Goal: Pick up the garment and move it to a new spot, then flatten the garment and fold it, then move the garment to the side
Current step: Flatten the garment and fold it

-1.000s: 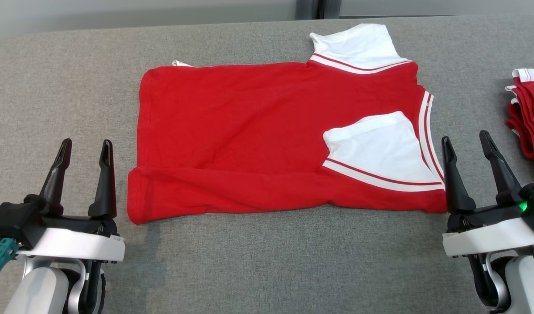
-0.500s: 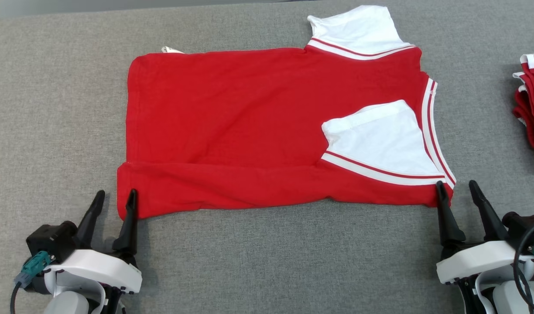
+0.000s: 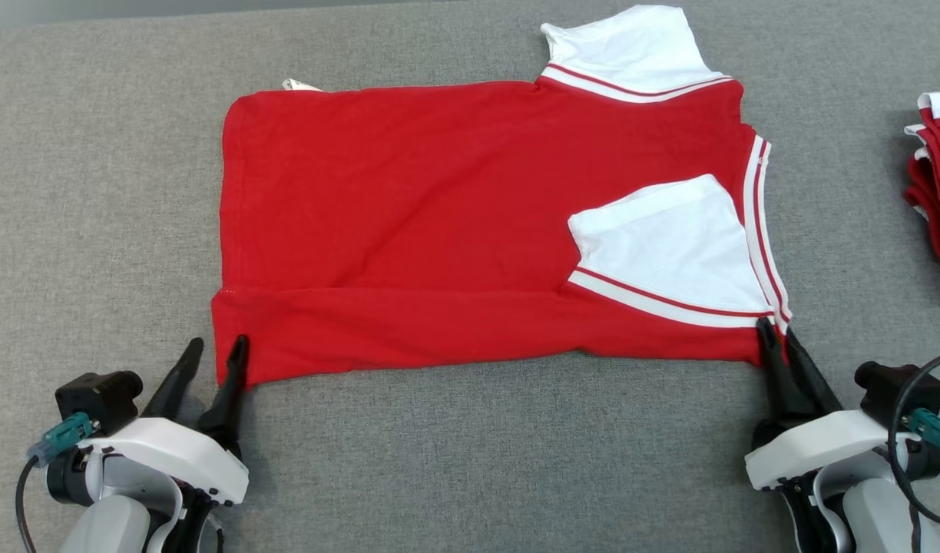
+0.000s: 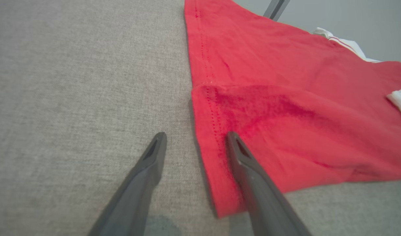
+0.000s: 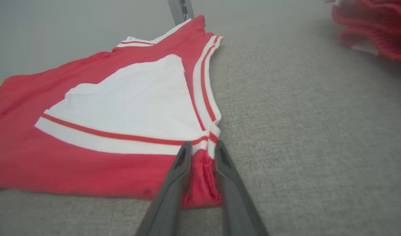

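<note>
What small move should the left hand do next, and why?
Probably close the left hand on the near-left corner of the red shirt. It stands open astride that hem, one finger over cloth, one over the grey surface, while the right hand pinches the near-right corner.

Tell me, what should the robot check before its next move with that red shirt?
1. Right pincer gripping the near right corner of the red shirt: ok, cloth bunched in its grip.
2. Left pincer gripping the near left corner: not ok, open, straddling the hem.
3. Near sleeve folded onto the body: ok.
4. Far sleeve folded in: not ok, sticks out.
5. Both layers caught on the right: cannot tell.
6. Pile of red clothes clear of the red shirt: ok.
</note>
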Robot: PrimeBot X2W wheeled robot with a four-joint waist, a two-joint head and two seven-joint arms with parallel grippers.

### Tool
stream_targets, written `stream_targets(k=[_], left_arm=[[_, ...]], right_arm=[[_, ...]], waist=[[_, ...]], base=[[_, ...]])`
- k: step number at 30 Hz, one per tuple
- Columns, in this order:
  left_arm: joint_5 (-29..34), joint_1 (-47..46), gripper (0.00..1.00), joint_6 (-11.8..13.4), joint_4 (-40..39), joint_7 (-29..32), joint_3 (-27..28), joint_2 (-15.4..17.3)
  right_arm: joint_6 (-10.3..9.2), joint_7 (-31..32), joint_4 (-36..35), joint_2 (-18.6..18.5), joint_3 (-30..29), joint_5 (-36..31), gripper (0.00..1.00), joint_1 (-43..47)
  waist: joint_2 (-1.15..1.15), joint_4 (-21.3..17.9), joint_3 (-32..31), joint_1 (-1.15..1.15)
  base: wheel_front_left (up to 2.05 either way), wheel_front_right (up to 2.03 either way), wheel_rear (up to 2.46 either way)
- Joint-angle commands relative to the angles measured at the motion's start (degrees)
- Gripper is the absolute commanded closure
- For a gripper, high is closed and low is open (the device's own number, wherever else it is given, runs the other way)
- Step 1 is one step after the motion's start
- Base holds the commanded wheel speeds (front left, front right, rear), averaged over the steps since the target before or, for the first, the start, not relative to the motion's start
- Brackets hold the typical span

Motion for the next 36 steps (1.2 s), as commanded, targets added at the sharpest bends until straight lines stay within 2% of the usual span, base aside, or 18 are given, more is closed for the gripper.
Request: stream_targets(k=[1, 10, 15, 22, 25, 29, 30, 31, 32, 33, 36], left_arm=[[-0.3, -0.1, 1.00, -0.5, 1.0, 2.0, -1.4, -0.3], [1.0, 1.3, 1.00, 0.4, -5.4, 2.4, -1.2, 2.8], [1.6, 4.0, 1.00, 2.1, -10.7, 4.4, -1.3, 4.3], [1.0, 11.3, 1.00, 6.0, -20.0, 8.5, -1.0, 6.3], [0.1, 13.9, 1.00, 7.5, -22.9, 9.8, -0.6, 6.3], [-0.8, 16.0, 1.00, 8.2, -23.7, 10.8, -1.1, 5.6], [-1.1, 16.4, 0.84, 8.3, -23.5, 11.1, -1.2, 5.4], [-1.1, 16.5, 0.32, 8.4, -23.0, 10.9, -1.3, 5.2], [-1.0, 16.4, 0.00, 8.6, -22.6, 10.4, -1.2, 5.0], [-1.1, 16.0, 0.00, 8.8, -22.3, 9.6, -0.8, 4.5], [-0.5, 14.8, 0.00, 9.4, -21.7, 6.6, 0.0, 3.5]], right_arm=[[-0.02, 0.5, 1.2, -0.7, 0.8, 0.9, 1.00, 0.1], [-0.01, 1.1, -3.6, -1.6, 1.5, 3.1, 1.00, 2.1], [-0.01, 2.5, -7.9, -1.7, 0.1, 2.8, 1.00, 5.7], [-0.01, 6.8, -15.9, -0.3, -3.6, 1.6, 1.00, 14.4], [-0.01, 8.9, -18.3, 0.1, -5.2, 0.5, 1.00, 17.4], [-0.01, 10.7, -20.0, 0.9, -5.9, -0.5, 1.00, 19.2], [-0.01, 11.0, -20.3, 1.1, -6.0, -0.7, 1.00, 19.4], [-0.01, 11.1, -20.4, 1.2, -6.2, -0.9, 0.79, 19.4], [-0.01, 11.1, -20.5, 1.2, -6.4, -1.3, 0.51, 19.3], [-0.01, 10.8, -20.8, 1.3, -6.7, -1.8, 0.00, 18.9], [-0.01, 9.2, -22.3, 1.5, -8.6, -3.4, 0.00, 17.8]], waist=[[0.00, 0.0, -0.1, 0.00], [0.00, 0.6, -1.9, 0.00], [0.00, 1.1, -3.3, 0.00], [0.00, 1.3, -5.3, 0.00], [0.00, 1.5, -5.8, 0.00], [0.00, 1.5, -6.0, 0.00], [0.00, 1.5, -6.1, 0.00], [0.00, 1.5, -6.2, 0.00], [0.00, 1.5, -6.2, 0.00], [0.00, 1.5, -6.3, 0.00], [0.00, 1.5, -6.5, 0.00]], base=[[0.00, 0.00, 0.00], [0.00, 0.00, 0.00], [0.00, 0.00, 0.00], [0.00, 0.00, 0.00], [0.00, 0.00, 0.00], [0.00, 0.00, 0.00], [0.00, 0.00, 0.00], [0.00, 0.00, 0.00], [0.00, 0.00, 0.00], [0.00, 0.00, 0.00], [0.00, 0.00, 0.00]])
